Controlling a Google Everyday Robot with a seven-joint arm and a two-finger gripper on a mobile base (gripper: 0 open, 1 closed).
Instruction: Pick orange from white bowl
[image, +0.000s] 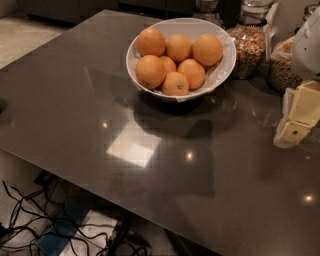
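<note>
We are looking at a dark table (75, 110) carrying a white bowl (223, 69) at twelve o'clock. The oranges are sitting in the bowl. At three o'clock, well apart, the gripper (293, 125) is hovering, apparently holding nothing; we cannot tell its opening.

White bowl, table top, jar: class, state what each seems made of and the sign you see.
White bowl: thin paper or plastic perhaps; matte, crinkled rim. Table top: dark polished stone or laminate; it mirrors lights. Jar: clear glass probably; contents show through. Gripper, at the right edge above the table: cream plastic, seemingly.
</note>
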